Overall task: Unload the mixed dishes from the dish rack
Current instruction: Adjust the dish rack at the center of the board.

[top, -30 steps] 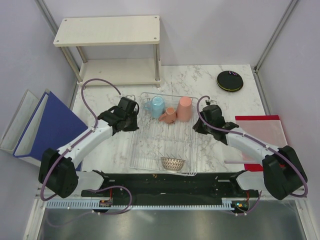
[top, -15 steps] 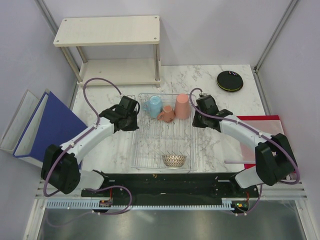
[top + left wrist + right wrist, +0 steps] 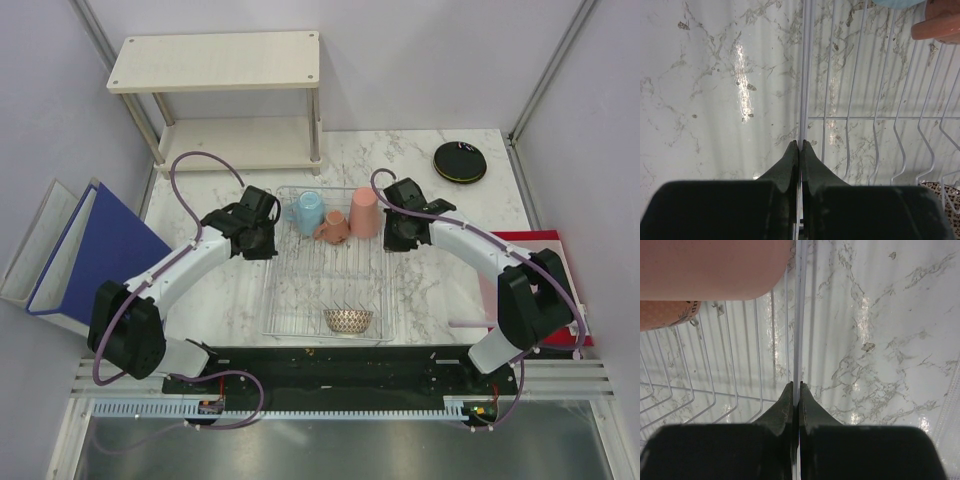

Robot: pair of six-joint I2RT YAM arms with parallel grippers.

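Observation:
The wire dish rack [image 3: 325,285] lies mid-table. It holds a light blue cup [image 3: 308,213], a tall salmon pink cup [image 3: 364,212], a smaller salmon cup [image 3: 333,228] on its side, and a net-patterned beige bowl [image 3: 348,321] at the near end. My left gripper [image 3: 262,240] is shut on the rack's left rim [image 3: 806,75], as the left wrist view [image 3: 799,145] shows. My right gripper [image 3: 392,235] is shut on the right rim [image 3: 799,315], fingertips meeting around the wire [image 3: 796,386], beside the pink cup [image 3: 715,267]. A black plate [image 3: 459,161] with a lime green edge lies at the back right.
A two-tier beige wooden shelf [image 3: 215,62] stands at the back left. A blue folder [image 3: 100,250] leans off the table's left edge. A red mat [image 3: 525,270] lies on the right side under the right arm.
Both arms have turned the rack slightly, and it now sits straighter. The dishes rode along inside it.

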